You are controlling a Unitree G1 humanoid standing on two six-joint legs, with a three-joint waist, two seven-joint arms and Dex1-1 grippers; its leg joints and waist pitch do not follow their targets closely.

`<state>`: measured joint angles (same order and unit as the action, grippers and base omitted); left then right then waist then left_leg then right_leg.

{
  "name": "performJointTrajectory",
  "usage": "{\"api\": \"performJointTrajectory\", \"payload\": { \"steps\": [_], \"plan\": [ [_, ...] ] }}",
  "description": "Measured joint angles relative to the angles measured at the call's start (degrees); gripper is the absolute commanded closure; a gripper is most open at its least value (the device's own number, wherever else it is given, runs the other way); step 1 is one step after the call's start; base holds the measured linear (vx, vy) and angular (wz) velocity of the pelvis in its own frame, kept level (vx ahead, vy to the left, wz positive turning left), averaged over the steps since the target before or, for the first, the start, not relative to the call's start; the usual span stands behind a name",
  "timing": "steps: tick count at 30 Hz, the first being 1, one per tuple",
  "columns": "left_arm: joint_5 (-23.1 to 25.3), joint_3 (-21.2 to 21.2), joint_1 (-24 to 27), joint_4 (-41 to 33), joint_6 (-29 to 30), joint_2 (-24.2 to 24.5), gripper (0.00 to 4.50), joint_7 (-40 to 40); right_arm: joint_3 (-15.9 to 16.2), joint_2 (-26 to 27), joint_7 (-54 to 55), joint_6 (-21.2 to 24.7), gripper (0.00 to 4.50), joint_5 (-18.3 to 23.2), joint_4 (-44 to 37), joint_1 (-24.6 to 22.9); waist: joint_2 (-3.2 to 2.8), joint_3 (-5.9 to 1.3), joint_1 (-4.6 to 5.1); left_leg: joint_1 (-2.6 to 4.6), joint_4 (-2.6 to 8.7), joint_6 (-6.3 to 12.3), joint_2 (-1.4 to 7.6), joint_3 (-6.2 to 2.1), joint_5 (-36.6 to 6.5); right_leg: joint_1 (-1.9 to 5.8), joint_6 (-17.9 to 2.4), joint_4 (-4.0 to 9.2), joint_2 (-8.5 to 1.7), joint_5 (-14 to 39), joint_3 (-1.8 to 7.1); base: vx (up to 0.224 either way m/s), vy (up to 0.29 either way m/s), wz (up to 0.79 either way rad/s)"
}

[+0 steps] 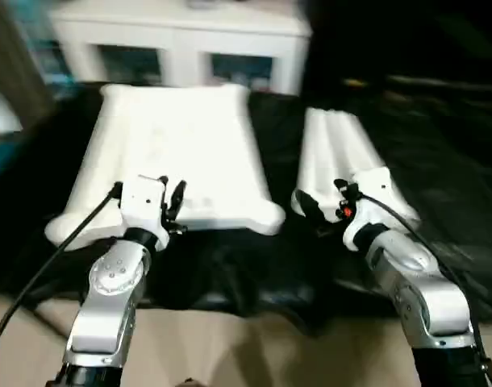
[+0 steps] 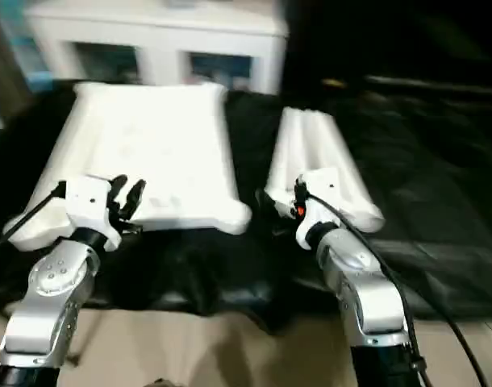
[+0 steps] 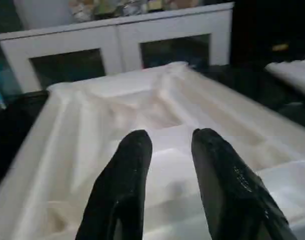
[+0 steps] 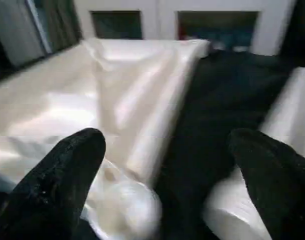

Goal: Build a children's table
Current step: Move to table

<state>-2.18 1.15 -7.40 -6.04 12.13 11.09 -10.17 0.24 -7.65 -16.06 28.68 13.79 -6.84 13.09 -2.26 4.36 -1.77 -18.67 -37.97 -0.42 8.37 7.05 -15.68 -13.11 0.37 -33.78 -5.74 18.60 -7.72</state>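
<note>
**Parts laid out, nothing gripped**

The top (image 1: 177, 153) lies ribs-up on the black surface (image 1: 439, 161), sockets exposed for fitting. The legs (image 1: 343, 165) lie bundled just beside it. Left tool (image 1: 172, 201) hovers over the top's near edge, narrowly parted, empty. Right tool (image 4: 167, 165), spread wide, sits between top and legs, likely to take a leg.

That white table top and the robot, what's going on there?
A humanoid robot is starting to build a children's table. The table top lies underside up on a black cloth, the legs bundled beside it. The left gripper hovers over the top's near edge, holding nothing; the right gripper stands wide open between top and legs.
</note>
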Motion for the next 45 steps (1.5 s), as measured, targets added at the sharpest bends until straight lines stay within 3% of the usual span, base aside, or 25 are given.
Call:
{"api": "performJointTrajectory", "payload": {
  "steps": [1, 3, 5, 6, 7, 9, 10, 12, 13, 15, 16, 18, 20, 21, 24, 29, 32, 33, 34, 35, 37, 39, 41, 43, 45],
  "plan": [
    [-0.05, 0.39, 0.21, 0.16, 0.07, 0.26, 2.88, -0.24, 0.75, 0.31, -0.07, 0.00, 0.00, 0.11, -0.01, 0.02, 0.32, -0.08, 0.05, 0.56, 0.74, 0.28, -0.73, -0.12, -0.15, -1.23, -2.07, -2.48, 0.69, 1.18, 1.75, 0.141, 0.056, 0.19],
    [-0.15, 0.72, 0.25, 0.19, 0.12, 0.65, 2.88, -0.30, 1.04, 0.10, -0.04, 0.00, 0.00, 0.10, -0.04, -0.01, 0.08, -0.29, 0.72, 1.98, 1.45, 0.65, -1.37, -0.50, -1.05, -5.18, -0.98, -7.80, 2.55, 0.70, 2.35, 0.182, 0.065, -0.07],
    [-0.18, 0.50, -0.14, 0.06, 0.08, 0.64, 2.88, -0.42, 0.59, -0.18, 0.05, 0.01, 0.00, 0.10, -0.43, -0.16, 0.81, -0.73, 1.89, 3.02, 1.80, 1.19, -2.73, 0.41, -1.99, -8.96, -0.36, -7.96, 2.30, -1.20, 2.47, 0.180, 0.020, -0.06],
    [-0.19, 0.20, -0.19, 0.03, 0.06, 0.64, 2.88, -0.66, 0.32, -0.24, 0.11, 0.09, 0.00, 0.11, -0.87, -0.38, 1.73, -0.91, 2.14, 3.78, 1.94, 0.94, -3.42, 1.36, -2.63, -9.84, -1.06, -5.70, 1.97, -2.54, 2.90, 0.186, -0.003, -0.04],
    [-0.21, 0.04, -0.29, 0.07, 0.05, 0.37, 2.88, -0.91, 0.16, -0.33, 0.32, 0.23, 0.00, 0.13, -1.50, -0.46, 3.89, -1.27, 2.14, 4.62, 1.98, 0.84, -5.07, 2.18, -3.52, -9.23, -1.11, -2.59, 1.19, -5.84, 4.60, 0.210, -0.064, -0.01],
    [-0.35, -2.41, -0.25, 0.20, 0.14, -1.17, 2.88, -1.63, -0.88, -1.09, 0.72, 0.87, 0.00, 0.10, -1.69, -1.41, 3.14, -1.12, 1.58, 5.21, -0.82, 3.33, -5.21, 1.65, -5.70, -8.02, -1.05, -3.29, 2.31, -5.12, 6.72, 0.234, -0.074, 0.10],
    [-0.42, -3.16, -0.39, 0.07, 0.14, -1.01, 2.88, -2.03, -1.65, -1.35, 0.95, 1.32, 0.00, 0.07, -1.57, -1.61, 2.69, -1.35, 1.19, 3.24, -4.57, 3.15, -5.48, -0.29, -5.57, -7.12, -1.56, -2.98, 2.67, -4.58, 7.15, 0.259, -0.036, 0.13],
    [-0.46, -3.15, -0.44, -0.08, 0.14, -0.78, 2.88, -2.09, -1.92, -1.55, 1.16, 2.38, 0.00, 0.01, -1.91, -1.65, 2.42, -1.44, 0.04, 0.23, -6.49, 1.91, -5.15, -2.00, -4.83, -5.39, -1.73, -2.11, 3.16, -3.75, 7.71, 0.241, -0.019, 0.10],
    [-0.46, -3.05, -0.30, -0.30, 0.14, -0.67, 2.88, -2.09, -1.89, -1.44, 1.27, 2.74, 0.00, 0.06, -2.17, -1.55, 1.73, -1.54, -1.09, -1.71, -5.34, -0.04, -4.00, -2.32, -3.80, -4.28, -1.69, -1.32, 4.33, -3.32, 8.54, 0.202, 0.019, 0.07],
    [-1.02, -2.31, 0.27, -1.09, 0.04, -0.79, 2.88, -2.33, -1.70, -1.28, 1.61, 3.27, 0.00, 0.21, -3.62, -1.33, -0.90, -1.76, -3.05, -2.32, 1.00, -3.90, -0.84, -2.77, 0.69, -3.53, -0.90, -1.49, 7.87, -2.31, 10.13, 0.198, 0.071, -0.22],
    [-1.53, -1.17, 1.09, -1.50, -0.05, -0.44, 2.88, -2.48, -0.44, 0.49, 1.77, 3.44, 0.00, 0.30, -3.72, -1.09, -1.10, -1.67, -3.45, -2.04, 0.05, -2.81, 0.08, -1.97, 1.43, -5.01, -0.80, -4.33, 7.40, -1.03, 9.85, 0.193, 0.091, -0.53],
    [-1.68, 0.06, 1.12, -0.97, 0.12, -0.15, 2.88, -2.51, 0.87, 0.74, 1.83, 3.93, 0.00, 0.77, -4.25, -1.15, 0.52, -2.17, -3.30, -1.60, -0.10, -2.38, -0.22, -1.25, 0.61, -8.13, -0.09, -7.90, 4.77, -1.62, 7.42, 0.190, 0.055, -0.47],
    [-1.63, -0.21, 0.89, -1.14, 0.10, -0.22, 2.88, -2.66, 0.46, -0.18, 2.67, 5.07, 0.00, 0.21, -4.36, -0.63, 1.92, -2.78, -2.85, -1.93, -0.52, -2.46, -2.08, -2.48, 0.16, -10.30, 2.37, -3.92, 1.26, -5.15, 7.92, 0.088, 0.018, -0.25],
    [-1.43, -0.53, 0.71, -1.19, 0.06, -0.26, 2.88, -2.64, -0.04, -0.57, 3.23, 6.02, 0.00, 0.08, -4.56, -0.14, 2.20, -2.91, -2.28, -2.59, -1.07, -2.46, -2.50, -2.72, 0.16, -11.17, 2.96, -4.50, 0.73, -5.42, 8.51, 0.035, 0.018, -0.22],
    [-1.13, -3.65, 0.62, -1.63, 0.09, -0.94, 2.88, -2.67, -2.22, -1.39, 4.81, 11.24, 0.00, 0.08, -5.68, 0.08, 1.93, -3.01, -1.42, -3.34, 0.60, -3.16, -1.56, -1.99, 0.45, -11.38, 1.76, -3.26, 1.90, -6.06, 7.87, 0.012, -0.044, 0.13],
    [-0.91, -1.69, 1.36, -1.65, 0.47, -0.62, 2.88, -2.24, -1.44, -0.41, 4.91, 14.31, 0.00, 1.60, -7.08, 1.05, 1.60, -2.95, -0.20, -2.78, 1.17, -3.79, 2.52, -3.40, 1.21, -10.79, -8.67, -4.40, 2.71, -4.69, 1.14, -0.032, -0.157, 0.03],
    [-0.93, -1.00, 1.49, -1.77, 0.88, -0.66, 2.88, -1.96, -1.20, -1.51, 5.38, 19.66, 0.00, 1.67, -8.58, 2.46, 3.05, -2.89, -0.58, -2.31, 0.13, -1.16, 3.21, -1.66, 1.58, -10.89, -5.91, -5.96, 2.81, -3.79, 0.97, -0.087, -0.198, 0.04],
    [-0.95, -1.34, 1.58, -1.91, 0.93, -0.78, 2.88, -1.97, -1.51, -1.85, 5.72, 21.45, 0.00, 1.67, -8.69, 2.68, 3.27, -2.77, -1.18, -2.55, -2.61, 2.79, 3.40, -0.89, 0.09, -10.82, -4.41, -6.01, 2.98, -3.97, 1.01, -0.109, -0.198, 0.05],
    [-0.94, -2.24, 2.01, -1.99, 1.03, -0.96, 2.88, -2.02, -1.98, -2.07, 6.06, 23.32, 0.00, 1.58, -8.63, 2.72, 3.55, -2.49, -1.73, -2.91, -5.13, 3.37, 1.92, -0.02, -0.39, -10.53, -4.58, -5.81, 3.33, -4.06, 1.20, -0.101, -0.184, 0.01],
    [-0.93, -2.66, 2.15, -2.02, 1.03, -0.91, 2.88, -2.09, -2.04, -2.15, 6.19, 24.04, 0.00, 1.52, -8.63, 2.86, 3.59, -2.38, -1.92, -2.54, -4.74, 2.98, 0.13, 0.29, -0.40, -10.53, -4.48, -5.53, 3.55, -4.14, 1.20, -0.085, -0.182, -0.01],
    [-0.67, -2.65, 2.12, -2.56, 0.96, -0.11, 2.88, -2.12, -2.06, -2.17, 6.33, 24.85, 0.00, 1.37, -8.59, 3.89, 2.87, -1.96, -2.81, -1.52, -0.44, 0.69, -2.15, -0.22, -0.43, -10.43, -3.45, -3.86, 5.13, -4.76, 0.65, -0.089, -0.158, -0.03],
    [-0.36, -2.04, 2.22, -2.56, 0.96, 0.65, 2.88, -2.12, -1.39, -1.76, 6.35, 25.01, 0.00, 1.51, -8.51, 4.83, 1.77, -1.79, -3.26, -1.39, 1.15, -1.58, -0.10, -1.15, 1.03, -9.50, -1.54, -1.00, 6.03, -5.92, -1.41, -0.086, -0.103, -0.12],
    [-0.44, -1.05, 1.44, -2.58, 0.84, 1.70, 2.88, -2.40, -1.36, -0.93, 6.63, 25.48, 0.00, 1.84, -8.64, 6.16, 1.61, -1.65, -3.34, -0.83, 1.67, -3.31, 1.68, -0.67, 2.07, -9.27, -2.09, -1.42, 6.23, -6.63, -0.77, -0.042, -0.141, 0.07],
    [-0.62, -0.27, 0.85, -3.05, 0.87, 1.66, 2.88, -2.82, -1.44, -1.08, 6.81, 26.01, 0.00, 2.04, -8.70, 6.35, 2.50, -1.05, -3.86, 0.50, 1.44, -4.07, 1.41, 1.28, 1.78, -9.54, -5.59, -2.97, 5.36, -6.70, 0.39, -0.078, -0.162, 0.19],
    [-1.42, -0.25, 0.82, -3.50, 1.02, 1.88, 2.88, -3.55, -1.49, -1.04, 6.78, 26.57, 0.00, 2.08, -8.75, 6.41, 2.50, -0.94, -4.91, 0.36, 1.25, -2.96, 0.71, 1.64, 1.22, -9.72, -5.54, -2.73, 5.33, -6.67, 0.80, -0.064, -0.084, 0.01]
  ]
}}
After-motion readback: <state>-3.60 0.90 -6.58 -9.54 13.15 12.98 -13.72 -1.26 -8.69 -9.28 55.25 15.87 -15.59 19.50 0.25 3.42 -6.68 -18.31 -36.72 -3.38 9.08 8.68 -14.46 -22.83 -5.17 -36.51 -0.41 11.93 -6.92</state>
